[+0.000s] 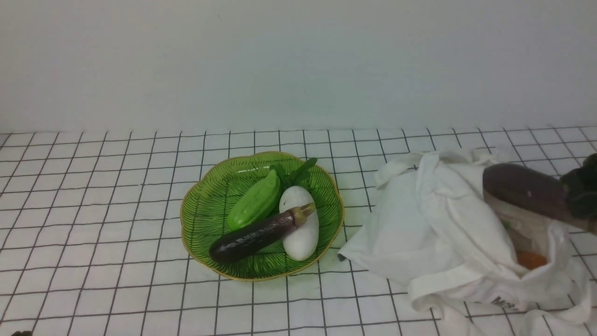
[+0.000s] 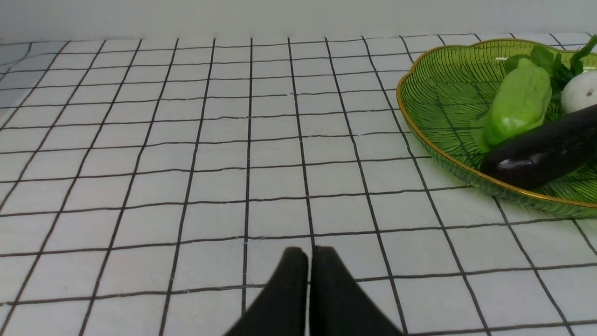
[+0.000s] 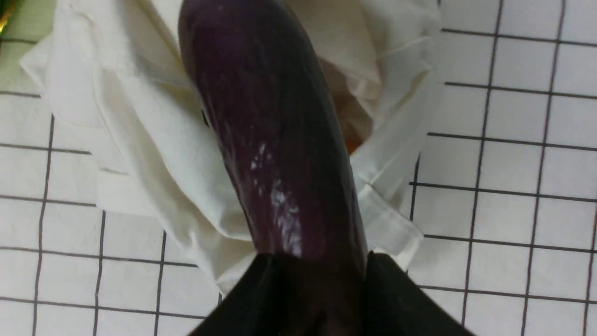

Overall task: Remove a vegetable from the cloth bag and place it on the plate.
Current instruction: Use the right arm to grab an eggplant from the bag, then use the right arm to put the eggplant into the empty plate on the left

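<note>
From the front, the vegetable (image 1: 522,190) hangs clear above the mouth of the cloth bag (image 1: 438,224), gripped at its far end by the right hand (image 1: 580,196) at the picture's right edge. It juts out toward the plate (image 1: 205,205), which lies well to the bag's left and already carries a long dark eggplant (image 1: 254,235), a green gourd (image 1: 254,204) and a white one (image 1: 301,228). The likely trouble: held by one end only, the stub could pivot or slip during the carry, or land on the crowded pile and roll onto the worktop (image 1: 93,186).

In the left wrist view, the left hand (image 2: 309,254) hovers over bare tiles beside the plate, fingers pressed together, holding nothing.

In the right wrist view, the right hand's fingers (image 3: 396,289) are clamped on the eggplant's glossy sides, with the bag below.
</note>
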